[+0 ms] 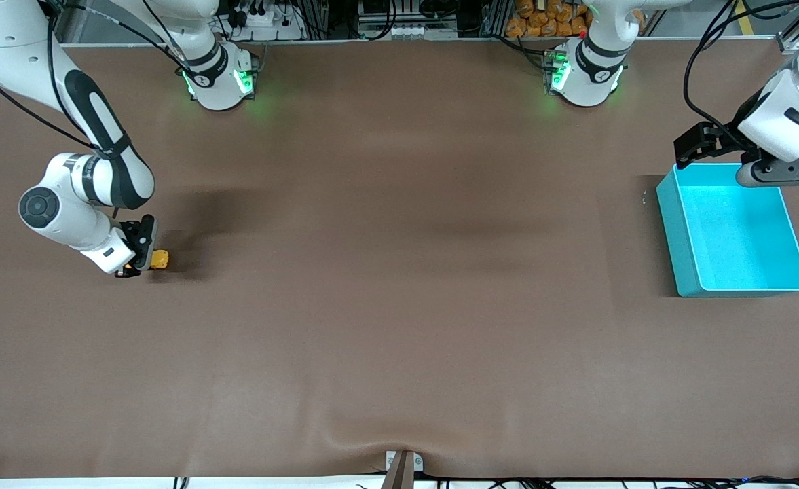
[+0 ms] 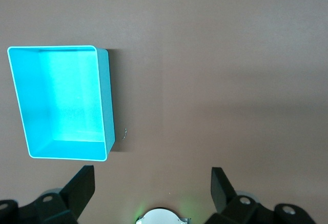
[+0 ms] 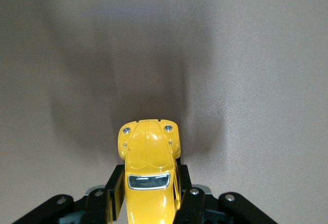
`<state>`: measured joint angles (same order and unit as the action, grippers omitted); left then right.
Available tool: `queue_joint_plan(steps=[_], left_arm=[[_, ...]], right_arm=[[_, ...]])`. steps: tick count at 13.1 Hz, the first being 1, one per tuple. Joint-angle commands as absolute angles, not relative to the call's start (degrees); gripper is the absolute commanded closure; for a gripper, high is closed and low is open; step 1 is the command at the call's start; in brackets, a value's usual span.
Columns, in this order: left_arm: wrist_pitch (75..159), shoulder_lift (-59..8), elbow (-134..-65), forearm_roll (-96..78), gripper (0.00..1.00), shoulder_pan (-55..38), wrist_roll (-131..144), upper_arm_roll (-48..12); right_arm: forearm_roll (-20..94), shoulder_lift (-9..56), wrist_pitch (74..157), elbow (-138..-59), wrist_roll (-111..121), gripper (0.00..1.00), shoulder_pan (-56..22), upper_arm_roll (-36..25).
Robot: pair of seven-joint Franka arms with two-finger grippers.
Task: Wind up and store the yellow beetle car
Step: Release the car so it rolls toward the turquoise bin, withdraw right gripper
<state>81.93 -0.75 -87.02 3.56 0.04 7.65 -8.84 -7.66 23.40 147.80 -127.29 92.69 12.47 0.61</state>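
The yellow beetle car [image 1: 160, 259] is a tiny toy at the right arm's end of the table. My right gripper [image 1: 142, 257] is opening around it, low at the table surface. In the right wrist view the car [image 3: 148, 157] points away from the camera, with a black finger [image 3: 114, 193] on each side. I cannot tell whether its wheels touch the table. The turquoise bin [image 1: 677, 231] stands empty at the left arm's end. My left gripper [image 1: 690, 151] hangs open and empty above the table beside the bin's farther corner. The left wrist view shows its spread fingers [image 2: 82, 185] and the bin [image 2: 105, 101].
The brown table mat [image 1: 399, 272] spreads between the car and the bin. The two arm bases [image 1: 219, 78] stand along the edge farthest from the front camera. A small clamp [image 1: 402, 465] sits at the nearest edge.
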Motion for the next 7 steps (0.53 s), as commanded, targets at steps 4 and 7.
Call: queue_joint_plan(steps=[4, 7], left_arm=[[81.7, 0.0, -87.1, 4.7, 0.0, 0.2, 7.1, -9.1], [81.7, 0.0, -87.2, 4.7, 0.0, 0.2, 7.2, -9.1]], right_arm=[[-7.8, 30.1, 141.8, -117.5, 93.8, 0.27, 14.9, 1.4], [-6.8, 30.0, 136.6, -114.2, 93.9, 0.27, 14.9, 1.5]])
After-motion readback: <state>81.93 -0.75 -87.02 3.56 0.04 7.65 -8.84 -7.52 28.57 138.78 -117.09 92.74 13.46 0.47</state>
